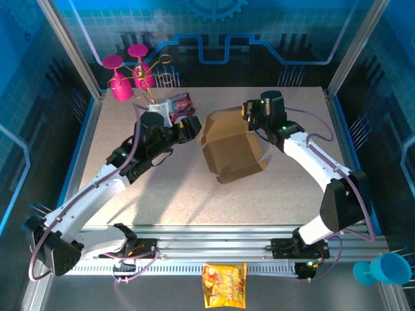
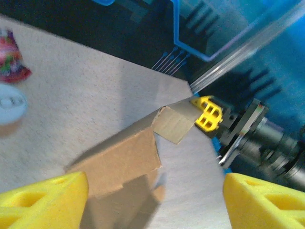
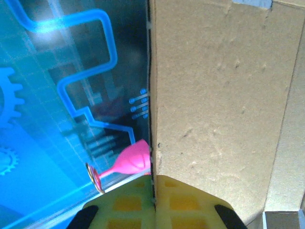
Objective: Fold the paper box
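The paper box [image 1: 233, 155] lies half-folded at the middle of the tabletop [image 1: 162, 201]. Its long axis runs from far to near, the near end slanting slightly right. The right gripper [image 1: 249, 116] is clenched on its raised far flap. The left gripper [image 1: 193, 126] is released just beside its far-left corner.

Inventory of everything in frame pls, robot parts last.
paper box: 1, brown, table centre
goblets: 2, pink, far left corner
wire item: 1, gold, beside goblets
red snack packet: 1, red-purple, far side, left of box
round item: 1, white, beside that packet
orange snack packet: 1, orange-yellow, near rail
blue goblet: 1, blue, near right, off table
table: 1, speckled beige
left gripper: 1, yellow fingers, open, left of box
right gripper: 1, yellow fingers, shut on box edge
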Tool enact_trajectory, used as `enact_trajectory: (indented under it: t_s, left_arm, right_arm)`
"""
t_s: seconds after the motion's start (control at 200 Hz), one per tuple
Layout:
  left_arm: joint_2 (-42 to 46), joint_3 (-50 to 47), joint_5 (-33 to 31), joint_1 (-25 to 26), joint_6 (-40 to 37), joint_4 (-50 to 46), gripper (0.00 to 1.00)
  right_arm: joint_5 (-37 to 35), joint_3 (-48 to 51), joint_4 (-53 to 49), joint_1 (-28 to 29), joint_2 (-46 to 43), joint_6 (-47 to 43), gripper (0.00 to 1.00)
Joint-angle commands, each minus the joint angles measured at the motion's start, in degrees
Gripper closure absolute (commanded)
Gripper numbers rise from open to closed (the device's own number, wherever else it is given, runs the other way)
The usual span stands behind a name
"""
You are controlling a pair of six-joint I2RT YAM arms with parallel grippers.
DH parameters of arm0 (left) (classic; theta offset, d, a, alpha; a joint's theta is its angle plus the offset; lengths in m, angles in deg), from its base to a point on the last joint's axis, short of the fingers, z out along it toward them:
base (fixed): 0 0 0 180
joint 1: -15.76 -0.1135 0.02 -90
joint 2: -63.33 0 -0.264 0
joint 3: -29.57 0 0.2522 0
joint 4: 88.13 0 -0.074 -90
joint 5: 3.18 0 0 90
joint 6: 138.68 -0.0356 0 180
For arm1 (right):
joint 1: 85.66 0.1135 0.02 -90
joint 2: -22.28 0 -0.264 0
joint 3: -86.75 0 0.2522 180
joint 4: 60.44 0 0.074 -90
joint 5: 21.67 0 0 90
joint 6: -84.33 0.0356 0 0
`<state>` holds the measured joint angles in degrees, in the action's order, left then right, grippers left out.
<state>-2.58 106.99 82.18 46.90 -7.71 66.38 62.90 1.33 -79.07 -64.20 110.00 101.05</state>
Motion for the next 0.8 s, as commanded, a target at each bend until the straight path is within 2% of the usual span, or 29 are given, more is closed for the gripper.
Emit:
enact_trajectory:
  t_s: [0.0,0.08,0.19,0.28,0.36,0.585,0.795]
  left_arm:
    - [-1.2,3.8,5.0,-0.9,21.6,-5.5,0.32]
    - [-5.3,10.0,6.2,-0.9,27.6,-9.0,0.39]
    - [-12.5,21.2,7.4,-0.9,31.4,-15.3,0.46]
    - [-18.6,29.6,8.5,-0.8,32.0,-21.6,0.52]
    - [-23.3,35.9,9.0,-0.6,32.8,-28.0,0.53]
    - [-28.4,39.4,9.2,1.6,36.9,-27.8,0.53]
    - [-32.3,42.0,9.0,2.7,36.1,-27.9,0.52]
  right_arm:
    - [-12.6,-4.1,-8.6,1.7,0.5,1.7,1.00]
    - [-14.4,-6.3,-12.5,2.9,1.3,2.3,1.00]
    - [-15.4,-9.0,-17.6,3.9,1.8,2.9,1.00]
    - [-15.6,-9.1,-19.0,4.1,1.4,3.5,1.00]
    - [-15.6,-9.5,-20.8,4.2,0.8,3.7,1.00]
    - [-13.8,-9.9,-22.7,3.4,-0.2,4.2,1.00]
    - [-13.2,-9.1,-22.4,3.0,-1.2,4.1,1.00]
